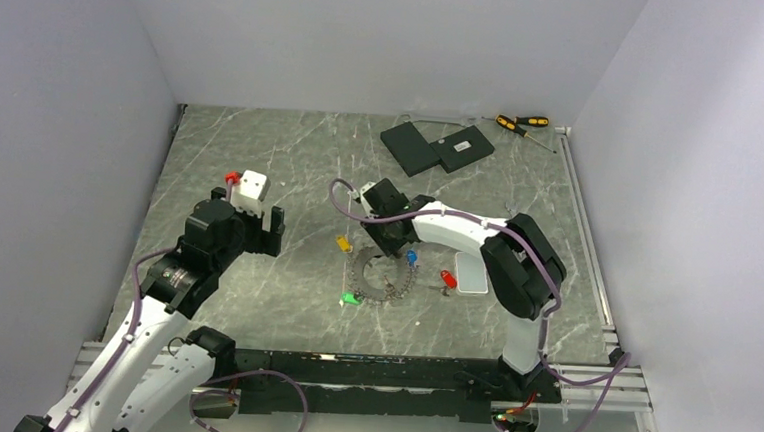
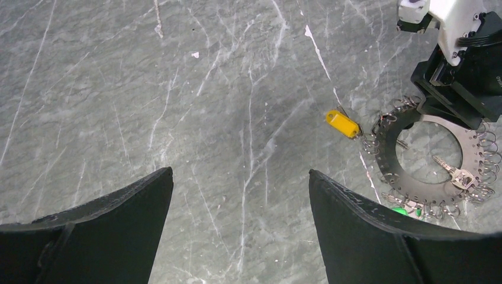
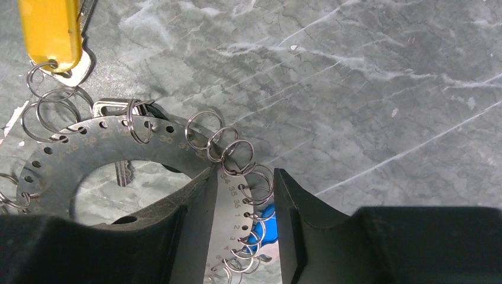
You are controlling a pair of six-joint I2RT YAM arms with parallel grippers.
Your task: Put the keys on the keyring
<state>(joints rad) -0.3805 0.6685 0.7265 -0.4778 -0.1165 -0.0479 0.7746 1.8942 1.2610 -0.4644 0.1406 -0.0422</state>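
Observation:
The keyring [image 1: 363, 276] lies on the marble table, a flat dark ring hung with several small wire rings. A yellow key [image 1: 343, 243], a blue key [image 1: 411, 259], a green key [image 1: 351, 298] and a red key [image 1: 448, 278] sit round its rim. My right gripper [image 1: 388, 246] stands over its far side. In the right wrist view the right gripper [image 3: 245, 177] straddles the ring's band [image 3: 89, 148], part open, with the blue key [image 3: 267, 220] beside it and the yellow key [image 3: 50, 29] at top left. My left gripper [image 2: 241, 174] is open and empty above bare table, left of the keyring [image 2: 391, 160].
Two flat black slabs [image 1: 437, 146] and two yellow-and-black screwdrivers [image 1: 522, 124] lie at the back. A white rectangular piece [image 1: 472, 276] sits beside the red key. A bare silver key [image 2: 454, 173] lies inside the ring's hole. White walls close in three sides.

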